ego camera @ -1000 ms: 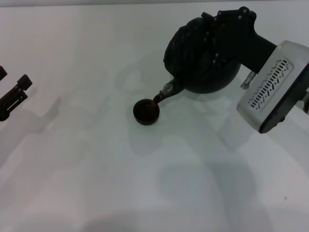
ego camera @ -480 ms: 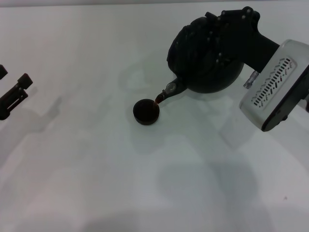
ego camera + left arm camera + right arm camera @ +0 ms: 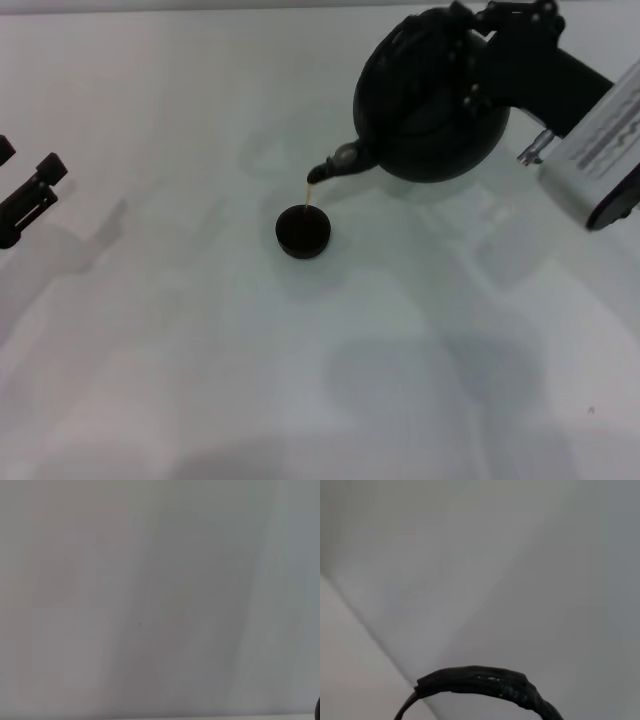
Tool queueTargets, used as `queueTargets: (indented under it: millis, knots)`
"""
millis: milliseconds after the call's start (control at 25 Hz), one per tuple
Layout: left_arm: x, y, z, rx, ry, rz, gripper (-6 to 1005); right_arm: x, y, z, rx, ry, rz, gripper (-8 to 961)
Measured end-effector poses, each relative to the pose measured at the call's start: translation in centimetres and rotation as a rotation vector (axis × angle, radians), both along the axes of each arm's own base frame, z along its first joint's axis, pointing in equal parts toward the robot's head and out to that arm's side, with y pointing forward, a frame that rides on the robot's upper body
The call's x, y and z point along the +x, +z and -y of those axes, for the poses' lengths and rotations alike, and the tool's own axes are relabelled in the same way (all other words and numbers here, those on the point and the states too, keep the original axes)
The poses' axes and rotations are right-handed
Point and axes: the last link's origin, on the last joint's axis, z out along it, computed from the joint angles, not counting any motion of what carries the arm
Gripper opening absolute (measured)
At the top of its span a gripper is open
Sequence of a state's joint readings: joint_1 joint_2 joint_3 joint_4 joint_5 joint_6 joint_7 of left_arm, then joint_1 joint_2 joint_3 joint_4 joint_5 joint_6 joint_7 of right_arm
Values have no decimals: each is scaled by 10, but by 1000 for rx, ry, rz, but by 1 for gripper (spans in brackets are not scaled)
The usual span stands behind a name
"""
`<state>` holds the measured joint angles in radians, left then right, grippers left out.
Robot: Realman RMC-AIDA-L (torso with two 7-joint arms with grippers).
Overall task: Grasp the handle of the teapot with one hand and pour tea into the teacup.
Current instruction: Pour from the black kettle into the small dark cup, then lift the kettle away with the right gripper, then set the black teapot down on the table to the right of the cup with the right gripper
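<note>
Lifted higher, the round matte teapot (right end effector clamping its ribbed handle) streams tea into the teacup.

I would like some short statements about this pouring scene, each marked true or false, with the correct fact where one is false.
1. The teapot is tilted, spout down toward the teacup. True.
2. The spout touches the teacup. False: it is above the cup, apart from it.
3. A thin stream of tea runs into the teacup. True.
4. The left gripper holds the handle. False: it is away at the table's left; the right gripper carries the teapot.
</note>
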<state>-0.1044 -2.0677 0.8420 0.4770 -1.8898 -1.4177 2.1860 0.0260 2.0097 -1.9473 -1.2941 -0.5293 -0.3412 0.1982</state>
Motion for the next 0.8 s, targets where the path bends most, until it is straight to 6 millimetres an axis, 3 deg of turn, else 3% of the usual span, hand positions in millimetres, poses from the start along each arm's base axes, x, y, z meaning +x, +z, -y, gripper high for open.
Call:
queueTargets:
  millis: [360, 800]
  knots:
    - [-1, 1, 0, 0, 3, -3, 774, 27, 2, 13, -88, -108, -222, 106]
    - [-1, -1, 0, -9, 0, -8, 774, 81, 29, 31, -183, -109, -454, 106]
